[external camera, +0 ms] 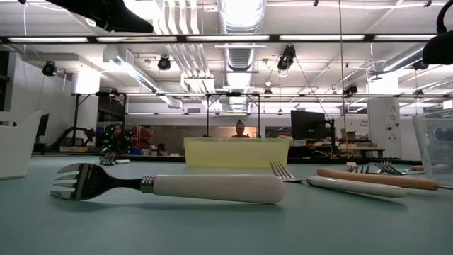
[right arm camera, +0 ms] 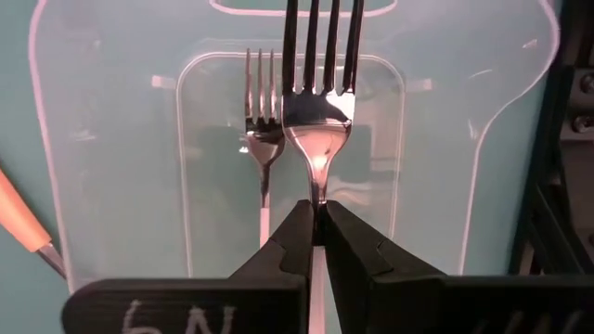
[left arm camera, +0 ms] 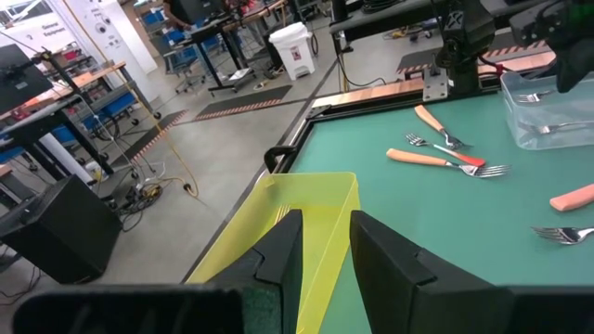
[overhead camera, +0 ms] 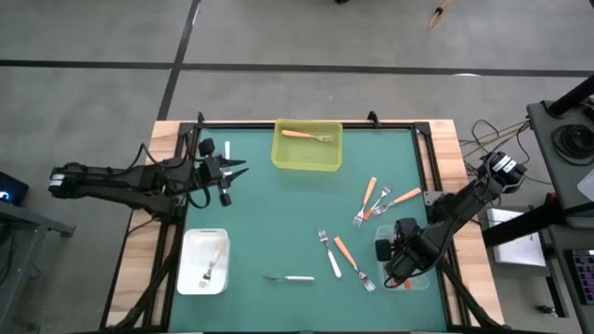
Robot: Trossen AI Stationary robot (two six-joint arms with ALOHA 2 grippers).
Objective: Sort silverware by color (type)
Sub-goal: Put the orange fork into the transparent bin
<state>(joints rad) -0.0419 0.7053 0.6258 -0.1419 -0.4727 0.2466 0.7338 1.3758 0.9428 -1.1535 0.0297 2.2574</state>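
Yellow bin seen past the left gripper

The yellow bin is framed between parted dark fingers; orange-handled forks are scattered on the green table near a clear container.

The left arm reaches in from the left, its gripper level over the surface's far-left part, jaws slightly parted and holding nothing. The right arm angles in from the right, its gripper pointing down, jaws clamped together.
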